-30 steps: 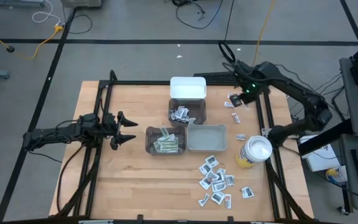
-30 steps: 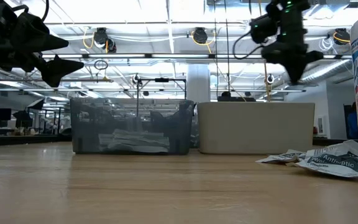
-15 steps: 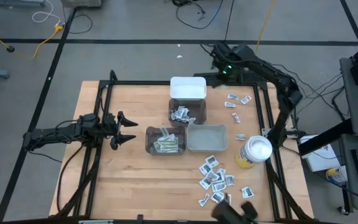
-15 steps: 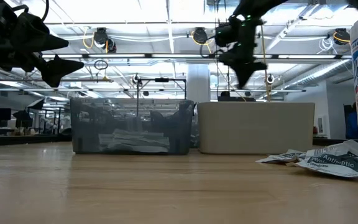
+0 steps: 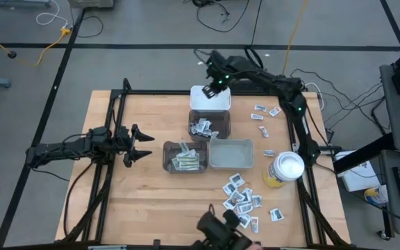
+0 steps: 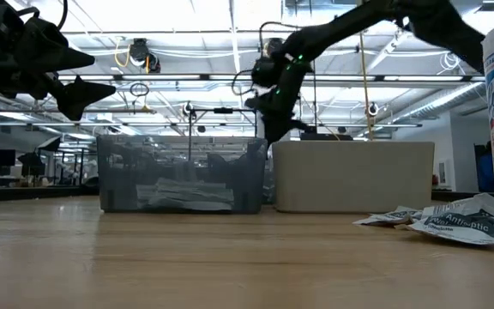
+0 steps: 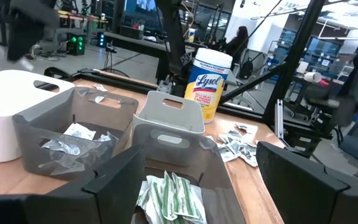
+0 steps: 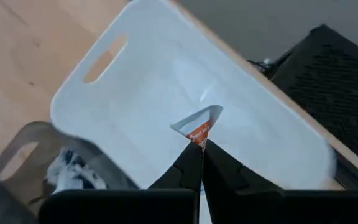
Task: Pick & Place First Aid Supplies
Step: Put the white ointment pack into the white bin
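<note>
My right gripper (image 5: 214,87) hangs over the white bin (image 5: 210,99) at the table's far edge, shut on a tiny white packet with a red mark (image 8: 199,124). In the low view this gripper (image 6: 274,129) shows above the bins. Other first aid supplies lie in a pile (image 5: 242,201) near the front right, and several loose ones (image 5: 266,112) lie at the far right. My left gripper (image 5: 141,144) waits open at the table's left, level, clear of everything; its fingers (image 7: 117,180) stand wide apart. My right gripper pinches the tiny packet by its red-marked end (image 8: 198,135) between its two fingertips. The fingers slant down from the table's far right. The packet's white end sticks out past the fingertips, lifted clear above the white bin's floor (image 8: 142,106).
A dark bin with white sachets (image 5: 209,125), a dark bin with strip wrappers (image 5: 185,156) and a light grey bin (image 5: 231,154) stand mid-table. A yellow canister with a white lid (image 5: 284,169) stands at the right. A dark blurred shape (image 5: 221,230) shows at the near edge.
My right gripper has swung from the table's far right corner along the far edge toward the left, to above the white bin. It has tipped more steeply downward, come lower and stayed shut. My left arm has kept still.
</note>
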Tool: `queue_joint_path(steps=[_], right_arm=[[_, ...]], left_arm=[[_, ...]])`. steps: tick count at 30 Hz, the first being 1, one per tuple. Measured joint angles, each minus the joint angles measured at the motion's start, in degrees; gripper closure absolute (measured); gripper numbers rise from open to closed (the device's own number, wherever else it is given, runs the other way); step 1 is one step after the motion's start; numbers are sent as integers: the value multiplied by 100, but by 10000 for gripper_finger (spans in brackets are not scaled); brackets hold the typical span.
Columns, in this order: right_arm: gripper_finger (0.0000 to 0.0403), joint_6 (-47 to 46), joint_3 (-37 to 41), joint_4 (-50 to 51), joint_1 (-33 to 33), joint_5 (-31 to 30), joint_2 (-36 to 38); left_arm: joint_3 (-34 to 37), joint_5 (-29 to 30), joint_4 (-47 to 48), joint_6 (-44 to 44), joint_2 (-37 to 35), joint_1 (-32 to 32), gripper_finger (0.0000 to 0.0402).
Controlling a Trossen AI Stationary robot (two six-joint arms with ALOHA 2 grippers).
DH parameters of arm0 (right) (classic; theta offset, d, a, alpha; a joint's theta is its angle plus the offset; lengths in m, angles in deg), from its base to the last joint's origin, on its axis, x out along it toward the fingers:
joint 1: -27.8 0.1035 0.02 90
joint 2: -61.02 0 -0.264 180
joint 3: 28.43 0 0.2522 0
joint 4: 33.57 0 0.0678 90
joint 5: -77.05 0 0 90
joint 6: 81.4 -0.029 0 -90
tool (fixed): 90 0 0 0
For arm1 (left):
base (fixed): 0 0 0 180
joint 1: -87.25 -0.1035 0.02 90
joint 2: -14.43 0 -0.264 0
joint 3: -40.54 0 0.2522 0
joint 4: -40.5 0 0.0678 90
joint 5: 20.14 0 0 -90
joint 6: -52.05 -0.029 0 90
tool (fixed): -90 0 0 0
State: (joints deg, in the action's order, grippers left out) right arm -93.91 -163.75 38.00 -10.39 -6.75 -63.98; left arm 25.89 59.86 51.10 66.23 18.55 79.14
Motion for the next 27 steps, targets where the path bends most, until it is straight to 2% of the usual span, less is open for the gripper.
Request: queue_joint_path(steps=[8, 15, 19, 27], right_arm=[[403, 142, 0, -16, 146, -7, -619], [389, 278, 2, 1, 204, -31, -737], [335, 338, 0, -16, 216, -36, -737], [181, 445, 0, -26, 216, -313, -736]], left_arm=[[0, 0, -1, 0, 2, -1, 91], [0, 0, -1, 0, 1, -1, 91], [0, 0, -1, 0, 0, -1, 91], [0, 0, -1, 0, 1, 0, 91]])
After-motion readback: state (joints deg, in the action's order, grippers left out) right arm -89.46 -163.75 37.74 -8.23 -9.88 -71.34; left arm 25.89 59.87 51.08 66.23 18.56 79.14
